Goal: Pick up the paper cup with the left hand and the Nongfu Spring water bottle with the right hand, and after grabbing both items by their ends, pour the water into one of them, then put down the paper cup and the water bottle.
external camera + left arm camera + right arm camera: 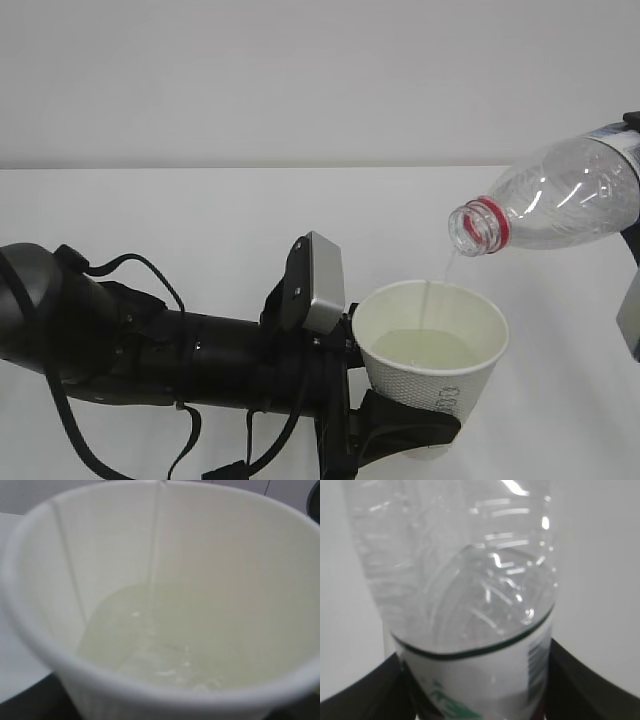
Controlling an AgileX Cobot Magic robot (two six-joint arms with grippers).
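A: Where's the task at?

B: Mid-pour. Left gripper (pixel 405 425) is gripping the cup (pixel 432 355) round its base, jaws spread wide to fit it. Cup's at about 5 o'clock in the ext. view, held upright.

A: And the bottle?

B: Bottle (pixel 560 195) is sitting at 2 o'clock, tipped w/ its mouth down-left over the cup. Right gripper (pixel 480 690) is clamping it at the label end, jaws on both sides of the label, also wide. A thin stream of water (pixel 440 290) is falling into the cup.

A: How full?

B: Left wrist cam's showing water pooling over the bottom, prob. a third or so. Bottle's looking nearly empty at the neck end.

A: So what's left?

B: Both pickups are done, pouring is going on. Remaining: tip the bottle back, then set down cup & bottle on the table (pixel 200 210).
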